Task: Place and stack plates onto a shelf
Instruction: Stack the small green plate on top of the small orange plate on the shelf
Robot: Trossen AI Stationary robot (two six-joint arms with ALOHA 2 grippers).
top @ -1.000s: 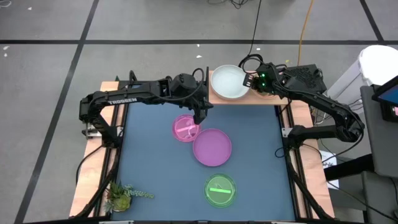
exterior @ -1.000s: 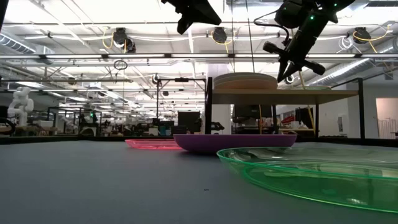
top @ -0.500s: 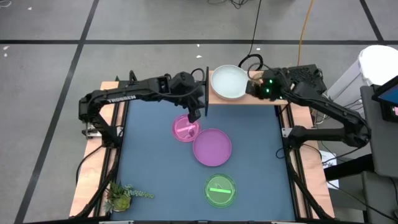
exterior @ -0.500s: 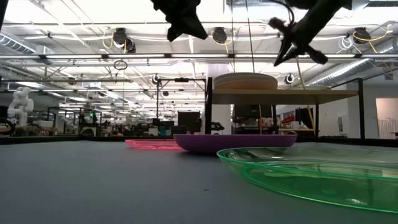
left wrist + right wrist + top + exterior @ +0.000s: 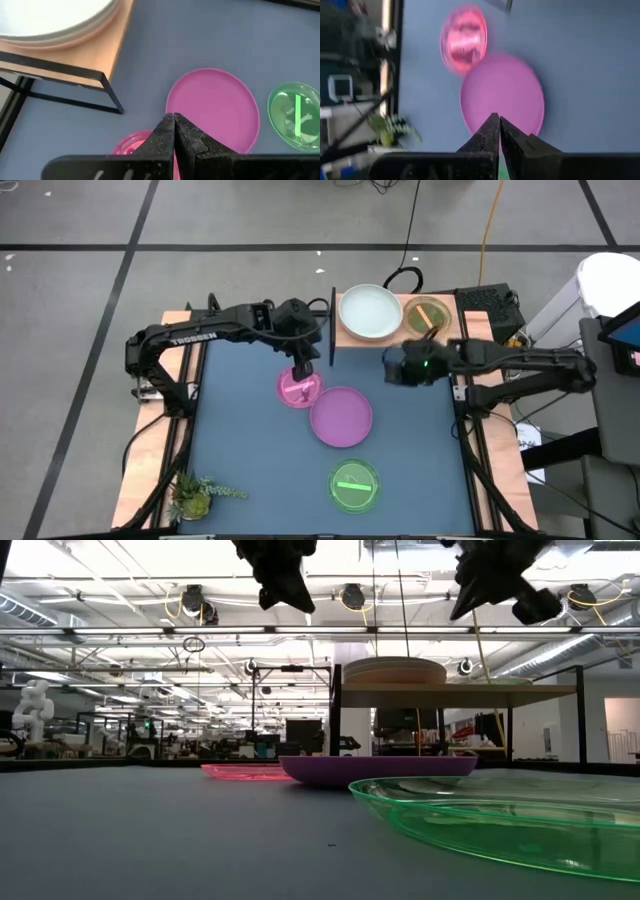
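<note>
One readable word, "TROSSEN", marks the left arm (image 5: 195, 337).

Small potted plant (image 5: 197, 496) at the dark table's (image 5: 240, 460) near-left corner; black laptop (image 5: 487, 302) beyond its far-right corner.

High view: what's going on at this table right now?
Two arms are loading plates onto the shelf. A white plate and a yellow-green plate sit on it. The pink plate, purple plate and green plate lie on the table. The left gripper hovers shut above the pink one; the right gripper hangs shut and empty.
</note>
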